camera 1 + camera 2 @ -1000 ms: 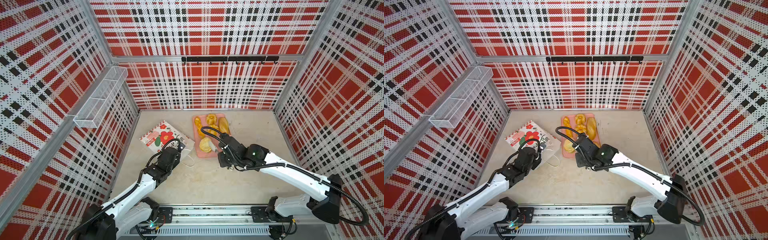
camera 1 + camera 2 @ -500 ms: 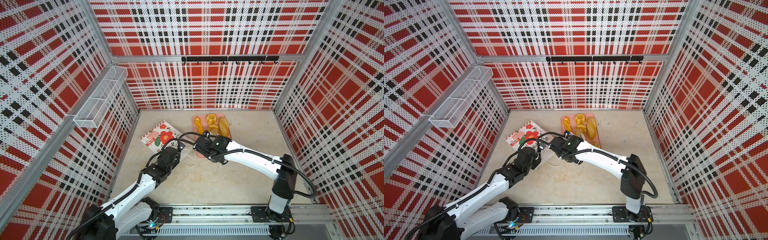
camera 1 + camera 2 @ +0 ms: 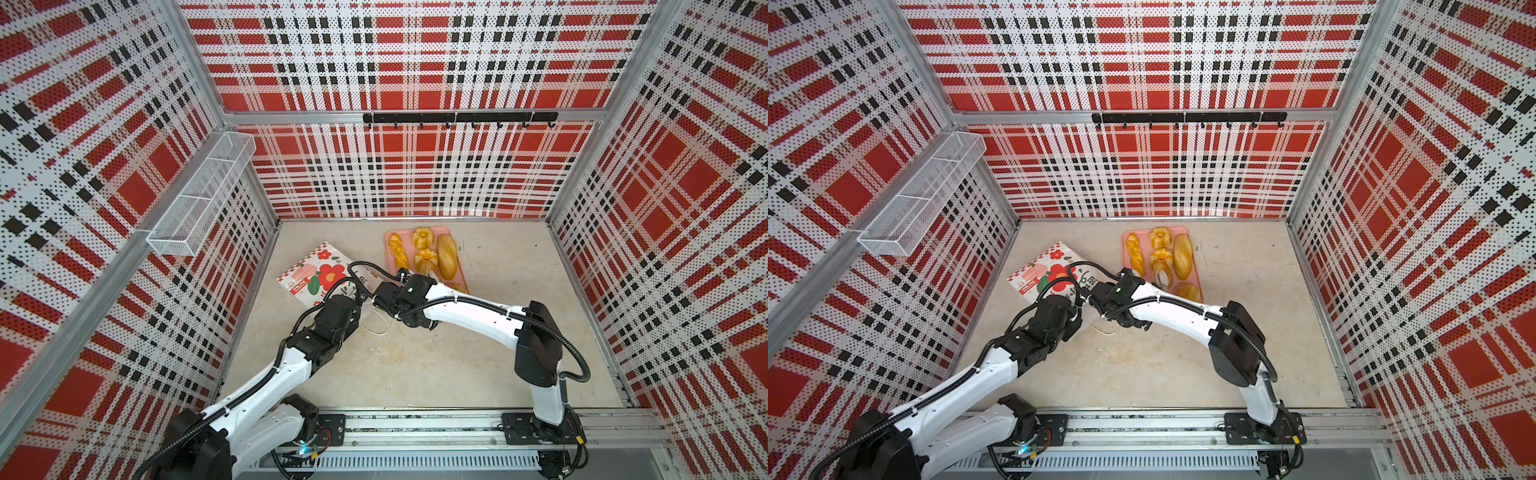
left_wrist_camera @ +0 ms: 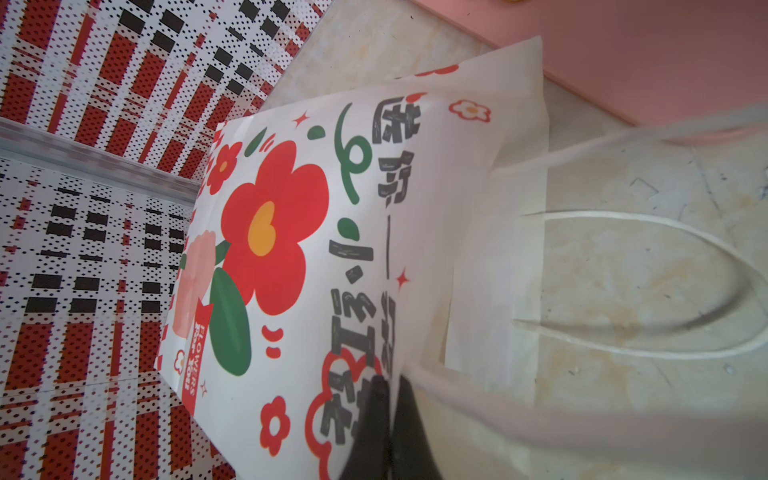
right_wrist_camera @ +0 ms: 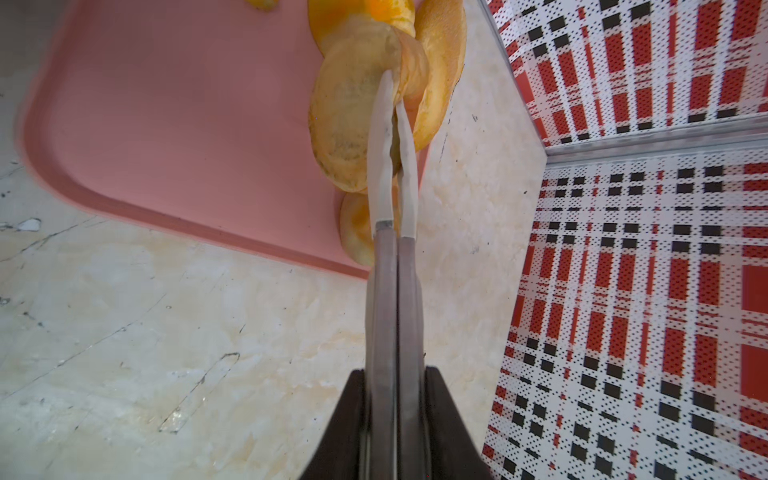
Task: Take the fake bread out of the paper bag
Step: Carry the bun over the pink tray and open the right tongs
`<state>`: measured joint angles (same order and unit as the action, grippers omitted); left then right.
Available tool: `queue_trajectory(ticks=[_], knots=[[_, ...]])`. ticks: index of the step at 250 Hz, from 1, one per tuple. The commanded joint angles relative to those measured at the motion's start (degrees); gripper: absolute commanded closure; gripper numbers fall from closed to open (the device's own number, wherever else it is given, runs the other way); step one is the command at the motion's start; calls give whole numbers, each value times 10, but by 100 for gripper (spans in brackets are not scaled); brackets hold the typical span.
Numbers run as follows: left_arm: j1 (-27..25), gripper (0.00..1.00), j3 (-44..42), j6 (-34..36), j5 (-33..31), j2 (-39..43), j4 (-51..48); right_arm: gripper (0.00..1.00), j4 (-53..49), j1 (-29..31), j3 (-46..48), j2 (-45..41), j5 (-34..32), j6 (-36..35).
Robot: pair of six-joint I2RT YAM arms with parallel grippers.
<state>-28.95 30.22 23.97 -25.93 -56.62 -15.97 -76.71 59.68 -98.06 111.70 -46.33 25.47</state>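
The paper bag [image 3: 320, 270] [image 3: 1045, 275] [image 4: 332, 208] lies with its broad flowered face up at the left of the floor, mouth toward the arms. My left gripper [image 4: 388, 419] [image 3: 355, 296] is shut on the bag's mouth rim, beside a cord handle [image 4: 665, 291]. My right gripper [image 5: 395, 386] [image 3: 404, 275] is shut on metal tongs [image 5: 392, 174] whose white tips are closed on a piece of fake bread, pointing at the pink tray [image 3: 390, 270] [image 5: 166, 124]. Fake bread lies on that tray: a braid [image 3: 397, 251], two fluted rings [image 3: 423, 237], a loaf [image 3: 446, 255] and a bun [image 3: 1187, 291]. The bag's inside is hidden.
The plaid cell walls close in the floor on three sides, with the left wall close behind the bag. A wire basket [image 3: 199, 199] hangs on the left wall and a hook rail [image 3: 457, 118] on the back wall. The arms' base rail [image 3: 415, 428] runs along the front.
My right arm swung left and back from in front of the tray, bringing its wrist beside the bag's mouth; most of that happened in the first half second. Left arm and bag stayed still.
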Motion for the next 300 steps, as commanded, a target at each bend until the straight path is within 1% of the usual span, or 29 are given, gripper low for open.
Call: queue_trajectory(ticks=[1,12,31,64,88,121,136,146,189,231,252,272,300], knots=[[1,100,2,-18,15,6,-13,100,61,-24,42,-80,54,-8],[0,100,4,-19,16,4,-20,100,83,-36,59,-107,73,-19],[-1,100,11,-19,20,3,-33,100,93,-54,68,-135,80,-34],[-1,100,24,-17,17,14,-69,100,77,-68,58,-136,60,-60],[-1,100,29,-23,19,39,-103,100,61,-67,42,-113,47,-71],[-3,100,29,-44,27,94,-164,100,61,-66,31,-84,31,-91],[5,100,31,-46,64,120,-172,100,57,-64,22,-68,18,-97],[4,100,35,-51,69,131,-175,100,47,-62,10,-54,9,-98],[-5,100,42,-44,84,143,-193,100,-5,-50,-44,13,-20,-89],[-11,100,28,-41,80,146,-185,100,-21,-27,-101,70,-1,-83],[-11,100,24,-40,82,147,-182,85,-18,-19,-122,86,27,-78],[-11,100,21,-38,82,148,-179,74,-9,-19,-130,85,63,-71],[-11,100,17,-38,82,147,-174,65,20,-21,-118,65,118,-65]])
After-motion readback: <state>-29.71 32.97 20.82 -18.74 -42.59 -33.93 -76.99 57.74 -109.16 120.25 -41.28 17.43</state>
